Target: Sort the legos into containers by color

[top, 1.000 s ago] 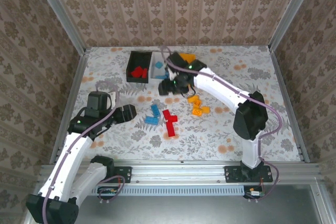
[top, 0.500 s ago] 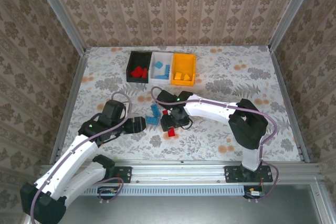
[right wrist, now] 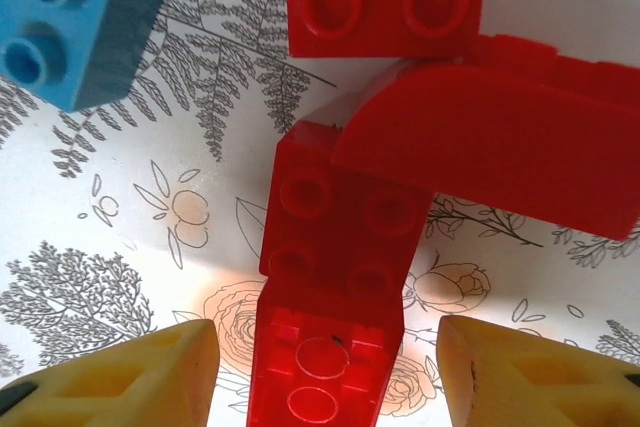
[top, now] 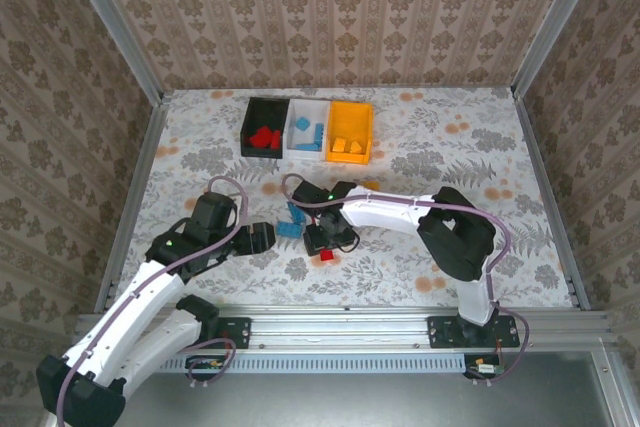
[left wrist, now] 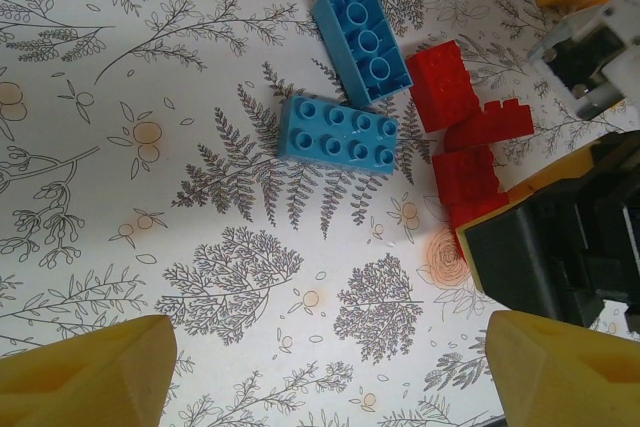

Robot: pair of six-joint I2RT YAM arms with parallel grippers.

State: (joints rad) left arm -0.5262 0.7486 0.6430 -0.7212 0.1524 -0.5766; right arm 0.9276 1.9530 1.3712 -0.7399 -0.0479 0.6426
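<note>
While right jaws flank red legos [right wrist: 340,247], bare table [right wrist: 120,247] beside.

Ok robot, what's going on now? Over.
Left gripper open, empty. Right gripper open, straddling red bricks. Blue bricks right beside.

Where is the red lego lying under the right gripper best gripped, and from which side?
Take the red lego across its two long side walls, coming straight down from above. It lies flat on the table, both walls bare, and the open right gripper straddles them. Its far end butts a studded red brick, so an end-on pinch is blocked.
</note>
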